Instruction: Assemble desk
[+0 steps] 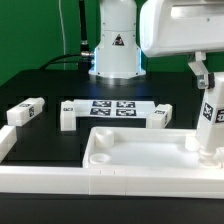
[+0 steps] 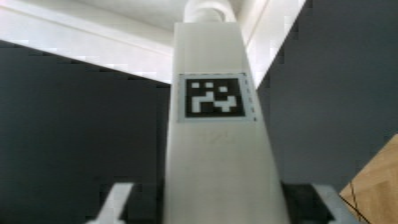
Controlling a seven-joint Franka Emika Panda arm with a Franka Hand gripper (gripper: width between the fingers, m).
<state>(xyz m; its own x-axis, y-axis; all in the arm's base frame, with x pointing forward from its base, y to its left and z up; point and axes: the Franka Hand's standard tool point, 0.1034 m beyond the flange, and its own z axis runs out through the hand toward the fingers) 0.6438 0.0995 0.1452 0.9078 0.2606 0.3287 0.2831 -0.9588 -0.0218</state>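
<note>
The white tray-like tabletop lies at the front of the table with its raised rim up. A white leg stands upright over the tabletop's corner on the exterior view's right, its lower end at the rim. My gripper is shut on this leg's upper part. In the wrist view the leg runs away from the camera between the two fingers, its square tag facing the camera and its far end meeting the white tabletop. My gripper clasps it on both sides.
Three loose tagged legs lie behind the tabletop: one at the far left, one and one at either end of the marker board. A long white border rail runs along the front. The robot base stands at the back.
</note>
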